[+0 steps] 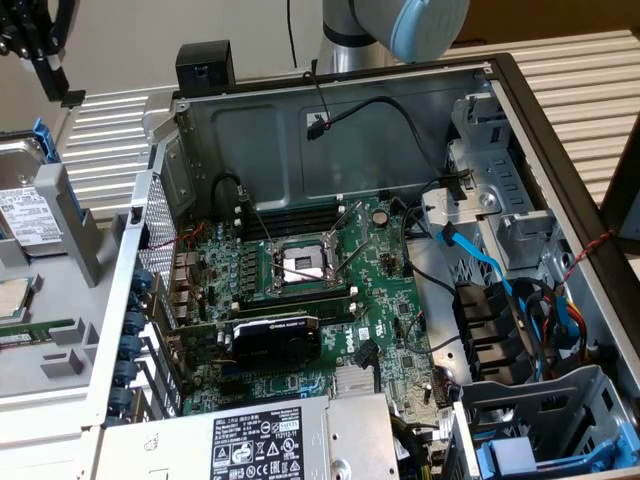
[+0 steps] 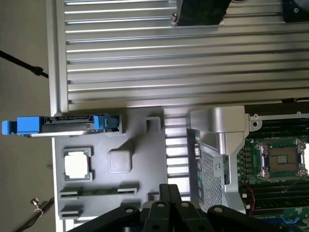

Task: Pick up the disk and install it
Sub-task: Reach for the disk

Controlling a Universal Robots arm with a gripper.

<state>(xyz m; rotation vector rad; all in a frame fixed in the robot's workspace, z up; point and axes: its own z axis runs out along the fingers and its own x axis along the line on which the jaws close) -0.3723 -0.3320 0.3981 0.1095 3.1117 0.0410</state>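
Disk (image 1: 25, 205) parked on edge, claw (image 2: 169, 193) empty

Stands upright in a slot of the grey tray (image 2: 140, 159), beside the open computer case (image 1: 330, 130), near a square chip (image 2: 77, 164). Above that tray: claw pinched fully shut, gripping nothing, apart from disk.

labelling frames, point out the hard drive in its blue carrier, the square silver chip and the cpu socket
silver hard drive in blue plastic carrier (image 2: 65, 124), wrist view, middle of its edge
small square silver processor chip (image 2: 77, 164), wrist view, centre of its lid
empty square cpu socket (image 1: 300, 265), exterior view, its centre
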